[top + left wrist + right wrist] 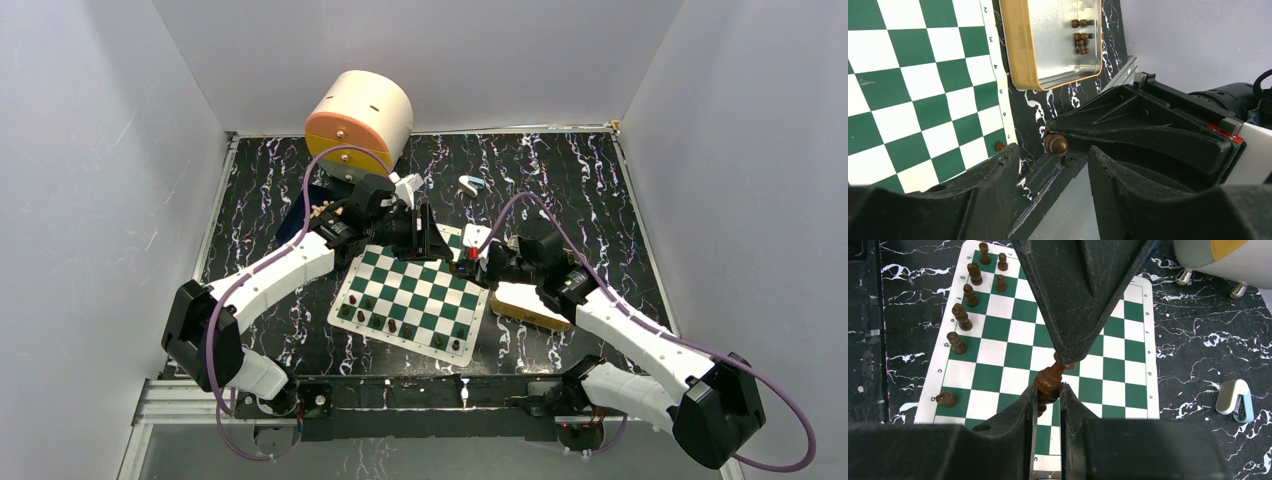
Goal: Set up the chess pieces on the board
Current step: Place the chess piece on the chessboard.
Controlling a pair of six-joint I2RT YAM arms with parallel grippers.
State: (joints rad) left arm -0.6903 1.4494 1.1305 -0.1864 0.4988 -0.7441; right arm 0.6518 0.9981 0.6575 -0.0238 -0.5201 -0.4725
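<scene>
The right gripper (1048, 390) held a dark brown chess piece (1049, 379) by its lower body. Its jaws were narrow and tight on the piece, in the air above the board (998, 327), near the far right corner. The left gripper (1052, 152) faced it with jaws about half apart and its fingertips at the head of the piece. I judge this was a handover, so that the left arm could serve squares which the right one reaches badly. A row of dark pieces (962, 315) stood along one edge of the board, and another piece (946, 399) stood a little apart by the same edge. Some loose pieces (1080, 37) waited in the metal tin (1020, 50) beside the board.
</scene>
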